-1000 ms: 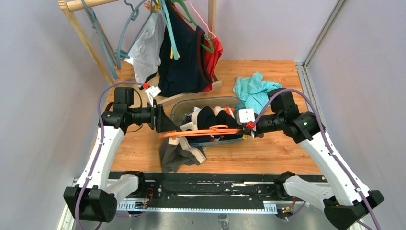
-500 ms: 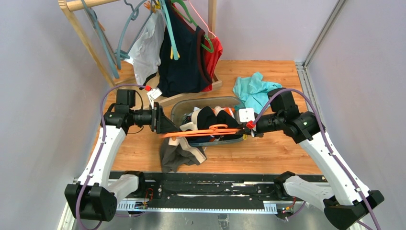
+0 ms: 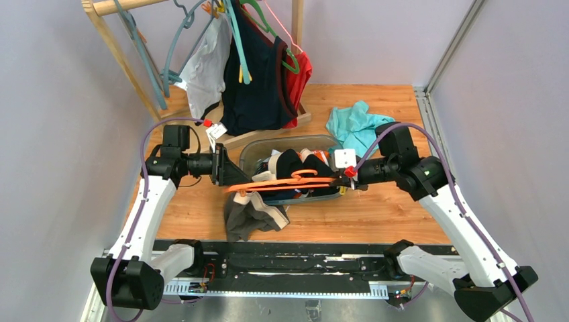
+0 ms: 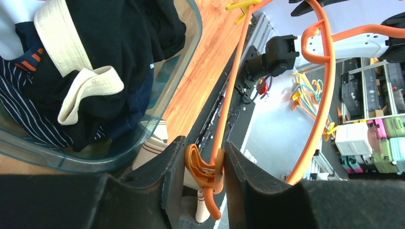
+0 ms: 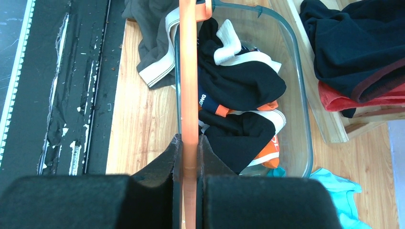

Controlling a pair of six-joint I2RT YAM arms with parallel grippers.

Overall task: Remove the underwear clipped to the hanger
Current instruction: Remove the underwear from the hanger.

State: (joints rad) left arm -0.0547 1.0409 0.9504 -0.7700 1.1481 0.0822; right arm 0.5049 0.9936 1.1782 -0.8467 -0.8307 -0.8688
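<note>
An orange hanger [image 3: 288, 184] is held level over a clear bin [image 3: 249, 151] between my two grippers. My left gripper [image 3: 231, 178] is shut on the hanger's orange clip [image 4: 205, 172] at its left end; both fingers press the clip. A dark grey-brown brief with a beige waistband [image 3: 248, 215] lies over the bin's edge and on the table. Its waistband shows under the clip [image 4: 153, 145]. My right gripper [image 3: 350, 180] is shut on the hanger's bar [image 5: 188, 71]. Black briefs with white waistbands [image 5: 239, 81] lie in the bin.
A wooden rack at the back left holds teal hangers, a navy tank top [image 3: 258, 74], a white cloth [image 3: 208, 64] and a red garment [image 3: 298, 77]. A teal cloth [image 3: 355, 127] lies behind the right gripper. A black rail [image 3: 268, 268] runs along the near edge.
My left gripper has just closed on the hanger's left end. The right end of the hanger stayed at the same height.
</note>
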